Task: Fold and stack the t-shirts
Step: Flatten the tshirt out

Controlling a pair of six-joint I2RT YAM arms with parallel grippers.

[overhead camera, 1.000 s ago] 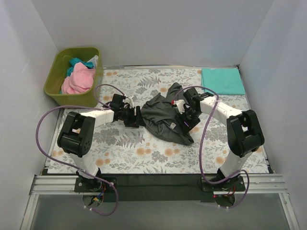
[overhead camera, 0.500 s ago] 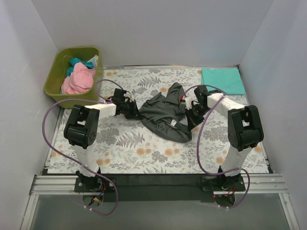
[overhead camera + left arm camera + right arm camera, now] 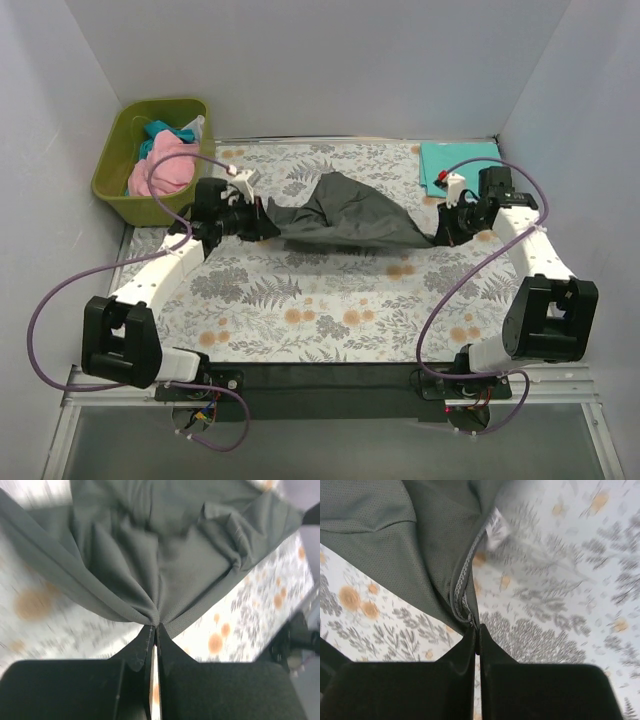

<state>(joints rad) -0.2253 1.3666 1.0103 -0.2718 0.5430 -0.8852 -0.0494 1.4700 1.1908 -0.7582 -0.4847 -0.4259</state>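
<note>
Your left gripper (image 3: 155, 626) is pinched tight on one edge of the dark charcoal grey t-shirt (image 3: 350, 212), and the cloth gathers into radiating folds right at the fingertips. Your right gripper (image 3: 477, 626) is clamped on the opposite end of the same shirt, biting a stitched hem. A small white label (image 3: 495, 531) shows on the fabric just beyond it.

Between the two grips the shirt is stretched out left to right over the far half of the floral tablecloth (image 3: 300, 300). It peaks left of centre and tapers toward the right gripper. You cannot tell from above whether its lower edge touches the table.

A folded teal-green t-shirt (image 3: 462, 168) lies flat in the far right corner, just behind your right wrist and apart from the grey shirt. The olive-green bin (image 3: 108, 175) sits at the far left corner, near your left wrist. It holds a crumpled pink t-shirt (image 3: 165, 165) with a teal t-shirt (image 3: 155, 130) behind it.
</note>
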